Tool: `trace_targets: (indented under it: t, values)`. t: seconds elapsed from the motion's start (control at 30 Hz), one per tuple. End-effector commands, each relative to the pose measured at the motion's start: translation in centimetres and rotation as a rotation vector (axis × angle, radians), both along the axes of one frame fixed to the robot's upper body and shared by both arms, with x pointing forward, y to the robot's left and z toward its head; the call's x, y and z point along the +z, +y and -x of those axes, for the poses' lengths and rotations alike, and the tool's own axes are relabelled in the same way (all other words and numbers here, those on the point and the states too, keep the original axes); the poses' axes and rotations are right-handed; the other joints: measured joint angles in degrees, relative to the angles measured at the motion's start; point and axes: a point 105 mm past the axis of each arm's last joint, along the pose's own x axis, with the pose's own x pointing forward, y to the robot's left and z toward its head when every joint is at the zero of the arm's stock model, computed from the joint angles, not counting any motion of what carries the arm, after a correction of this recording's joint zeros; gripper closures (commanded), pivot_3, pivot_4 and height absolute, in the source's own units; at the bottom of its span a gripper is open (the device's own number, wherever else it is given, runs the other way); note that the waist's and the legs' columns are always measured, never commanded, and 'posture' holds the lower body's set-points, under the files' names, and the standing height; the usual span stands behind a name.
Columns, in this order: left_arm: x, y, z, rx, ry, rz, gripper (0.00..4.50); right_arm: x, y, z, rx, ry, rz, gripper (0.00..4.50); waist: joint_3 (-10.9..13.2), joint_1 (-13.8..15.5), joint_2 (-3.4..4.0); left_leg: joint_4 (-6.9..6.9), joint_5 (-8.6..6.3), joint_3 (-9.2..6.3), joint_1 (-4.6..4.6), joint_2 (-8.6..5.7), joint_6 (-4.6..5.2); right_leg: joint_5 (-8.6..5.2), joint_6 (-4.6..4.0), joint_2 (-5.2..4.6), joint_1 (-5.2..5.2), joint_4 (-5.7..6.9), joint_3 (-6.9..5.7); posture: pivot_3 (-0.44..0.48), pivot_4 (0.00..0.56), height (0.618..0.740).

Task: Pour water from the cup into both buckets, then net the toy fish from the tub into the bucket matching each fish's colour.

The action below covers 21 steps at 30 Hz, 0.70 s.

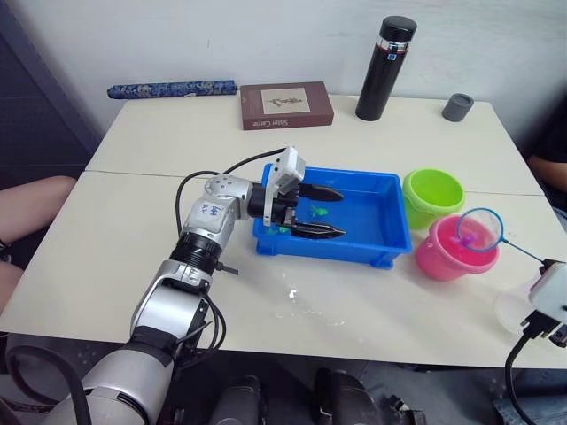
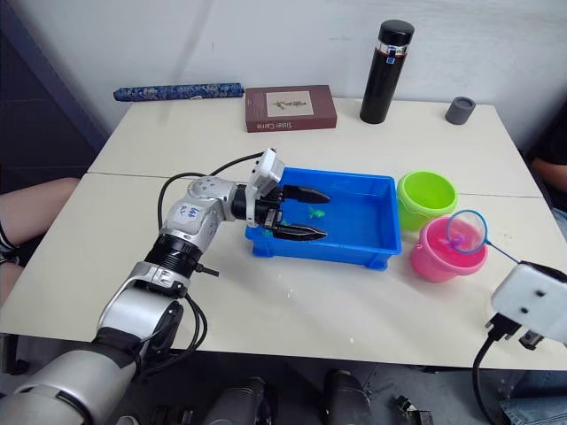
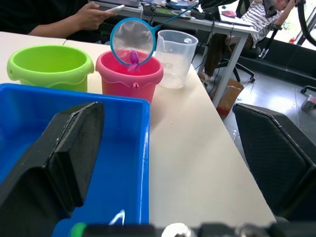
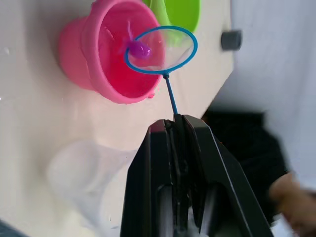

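Nearest me, my right gripper is pinched shut on the net's handle, beside the emptied cup at the table's right edge. The hoop hangs over the pink bucket with a pink fish in the mesh. So I judge I'm mid-delivery: the next move calls for tipping the hoop so the fish drops inside the rim, not onto the table. Further in, my left gripper is spread wide with nothing in it, one finger over the tub, the other at its near wall. Green fish lie in the tub. The green bucket stands touching the pink one.
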Motion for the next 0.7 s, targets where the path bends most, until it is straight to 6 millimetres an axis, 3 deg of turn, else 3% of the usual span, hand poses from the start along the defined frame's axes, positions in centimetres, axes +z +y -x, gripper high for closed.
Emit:
trace_targets:
  t: [0.03,0.2,0.33,0.43,0.53,0.6,0.7]
  values:
    - [1.1,0.2,-0.2,0.01,-0.043,0.017,0.03,-0.3,0.1,-0.1,0.115,0.027,0.194,4.5,0.0,0.1,-0.01,0.0,0.0,-0.02,0.02,0.01,0.0,0.0,0.0,0.0,0.02,-0.03,0.0,0.0,0.15,0.74]
    - [1.1,0.9,-0.7,0.053,-0.052,0.006,0.03,-0.9,-1.0,0.1,0.122,0.068,0.217,4.5,0.0,0.1,0.0,-0.01,0.0,-0.05,0.02,0.05,-0.01,0.0,0.0,0.04,0.06,-0.06,-0.06,0.0,0.15,0.74]
    - [1.1,1.2,-0.9,0.064,-0.056,0.003,0.03,0.6,-2.7,-0.4,0.047,0.004,0.271,4.5,0.0,-0.1,0.0,0.0,0.0,-0.04,0.04,0.06,-0.01,0.0,-0.01,0.04,0.07,-0.06,-0.05,0.0,0.15,0.74]
    - [1.2,1.2,-0.9,0.065,-0.06,0.003,0.03,-0.6,-1.6,-0.5,0.112,0.06,0.242,4.5,0.0,0.0,0.0,-0.01,0.0,-0.06,0.05,0.06,-0.01,0.0,-0.01,0.03,0.08,-0.05,-0.03,0.0,0.15,0.74]
    - [1.3,1.2,-1.0,0.069,-0.064,0.002,0.03,1.0,-2.4,-1.0,0.06,-0.019,0.256,4.5,0.0,0.0,0.0,-0.02,0.0,-0.08,0.04,0.08,-0.01,-0.01,-0.02,0.06,0.08,-0.05,-0.07,0.0,0.15,0.74]
    - [1.4,1.3,-1.0,0.071,-0.064,0.001,0.03,0.3,-1.7,-0.9,0.088,0.013,0.18,4.5,0.0,0.0,0.0,0.01,0.01,-0.02,0.04,0.04,0.0,0.0,-0.01,0.01,0.08,-0.03,-0.05,0.0,0.15,0.74]
    - [1.1,1.7,-1.3,0.086,-0.066,-0.017,0.03,1.4,-1.2,-1.5,0.056,-0.098,-0.021,4.5,0.0,0.0,0.0,0.02,0.01,-0.14,0.05,0.08,0.0,0.0,-0.02,0.05,0.12,-0.05,-0.11,0.0,0.15,0.74]
